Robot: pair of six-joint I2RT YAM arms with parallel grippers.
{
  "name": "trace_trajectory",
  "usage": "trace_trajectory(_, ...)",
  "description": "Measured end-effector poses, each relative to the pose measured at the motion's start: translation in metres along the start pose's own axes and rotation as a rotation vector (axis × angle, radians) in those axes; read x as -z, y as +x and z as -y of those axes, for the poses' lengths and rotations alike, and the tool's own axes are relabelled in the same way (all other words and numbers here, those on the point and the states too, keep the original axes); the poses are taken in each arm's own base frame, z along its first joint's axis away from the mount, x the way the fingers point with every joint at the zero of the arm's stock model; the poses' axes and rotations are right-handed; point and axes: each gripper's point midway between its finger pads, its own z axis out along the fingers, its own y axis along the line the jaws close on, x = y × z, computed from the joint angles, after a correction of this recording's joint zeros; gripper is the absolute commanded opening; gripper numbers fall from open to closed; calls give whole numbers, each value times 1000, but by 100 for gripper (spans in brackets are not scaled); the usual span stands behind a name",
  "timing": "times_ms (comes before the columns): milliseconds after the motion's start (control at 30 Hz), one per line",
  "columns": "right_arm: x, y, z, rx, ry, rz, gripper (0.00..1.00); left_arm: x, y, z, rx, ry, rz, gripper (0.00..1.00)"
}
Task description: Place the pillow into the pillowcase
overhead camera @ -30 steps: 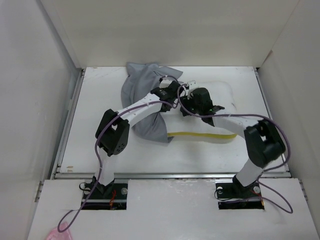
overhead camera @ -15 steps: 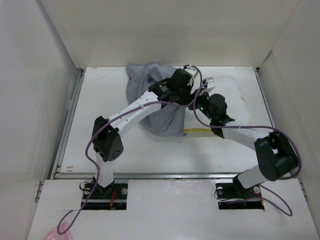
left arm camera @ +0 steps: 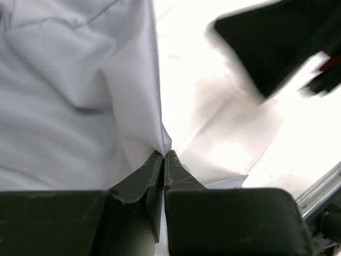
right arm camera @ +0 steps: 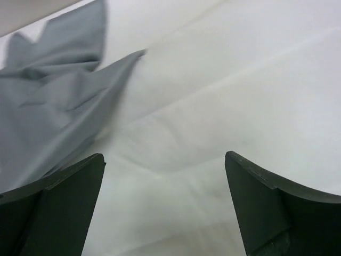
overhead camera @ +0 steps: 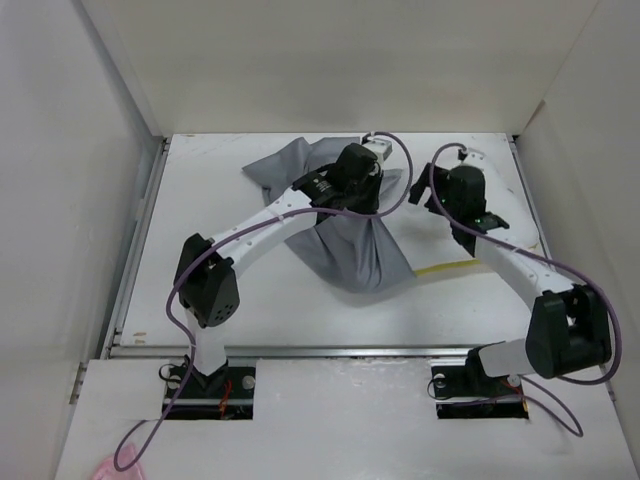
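Observation:
The grey pillowcase (overhead camera: 345, 245) lies wrinkled across the middle of the table, drawn over much of the cream pillow (overhead camera: 450, 245). Of the pillow only the right part and a strip of yellow edge band show. My left gripper (overhead camera: 380, 180) is shut on a fold of the pillowcase (left arm camera: 64, 96) at its far edge, with the pale pillow (left arm camera: 224, 133) beyond it in the left wrist view. My right gripper (overhead camera: 458, 205) hovers open over the bare pillow (right arm camera: 213, 80), nothing between its fingers. The pillowcase (right arm camera: 53, 96) lies to its left.
White walls close in the table (overhead camera: 220, 300) on the left, back and right. A metal rail (overhead camera: 340, 350) runs along the near edge in front of the arm bases. The blurred right arm (left arm camera: 277, 42) fills the upper right of the left wrist view.
My left gripper has dragged the pillowcase to the right, further over the pillow. My right gripper has opened and swung away to the back right, off the fabric.

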Motion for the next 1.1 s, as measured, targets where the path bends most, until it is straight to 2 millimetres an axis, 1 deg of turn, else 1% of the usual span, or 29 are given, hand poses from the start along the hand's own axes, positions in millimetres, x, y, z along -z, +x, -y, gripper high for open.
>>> trace_trajectory(33, 2, -7, 14, 6, 73, -10, 100, -2, 2, -5, 8, -9, -6, 0)
trace_trajectory(133, 7, -26, 44, 24, 252, -54, 100, -4, 4, -10, 22, -20, -8, 0)
trace_trajectory(167, 7, -28, 52, 27, 292, -64, 100, -4, 3, -10, 24, -18, -4, 0)
trace_trajectory(200, 5, -25, 61, 30, 329, -82, 100, -4, 2, -9, 24, -13, 1, 0)
trace_trajectory(233, 2, -18, 70, 33, 362, -114, 100, -3, 1, -8, 24, -10, 4, 0)
trace_trajectory(267, -2, -6, 81, 37, 392, -158, 100, -3, 0, -7, 23, -5, 6, 0)
trace_trajectory(333, -13, 31, 104, 45, 451, -278, 100, -2, -2, -4, 21, 2, 10, 0)
trace_trajectory(367, -20, 48, 113, 47, 469, -334, 84, -1, -3, -3, 20, 6, 12, 0)
trace_trajectory(400, -29, 64, 120, 50, 481, -383, 72, 1, -6, -1, 19, 10, 15, 0)
trace_trajectory(433, -37, 72, 123, 54, 481, -414, 43, 2, -9, 1, 16, 13, 22, 0)
trace_trajectory(467, -43, 73, 122, 61, 471, -424, 21, 3, -13, 2, 15, 16, 30, 0)
trace_trajectory(500, -48, 70, 116, 61, 444, -424, 0, 4, -19, 4, 13, 19, 41, 0)
trace_trajectory(600, -52, 60, 95, 52, 329, -408, 0, 6, -35, 7, 0, 18, 67, 0)
trace_trajectory(700, -51, 66, 72, 21, 145, -380, 0, 4, -48, 9, -15, 10, 83, 0)
trace_trajectory(867, -25, 71, 10, -106, -189, -310, 0, 1, -61, 6, -28, -12, 96, 0)
trace_trajectory(900, -23, 62, -5, -135, -258, -267, 0, 1, -64, 6, -27, -13, 101, 0)
trace_trajectory(933, -14, 66, -17, -177, -316, -249, 0, 0, -66, 5, -26, -14, 105, 0)
trace_trajectory(967, -9, 62, -32, -217, -379, -216, 0, 0, -69, 4, -23, -19, 110, 0)
trace_trajectory(1033, 2, 49, -61, -287, -504, -144, 0, -2, -71, 1, -9, -26, 114, 0)
trace_trajectory(1100, 13, 36, -85, -345, -601, -85, 0, -4, -69, -1, 9, -29, 107, 0)
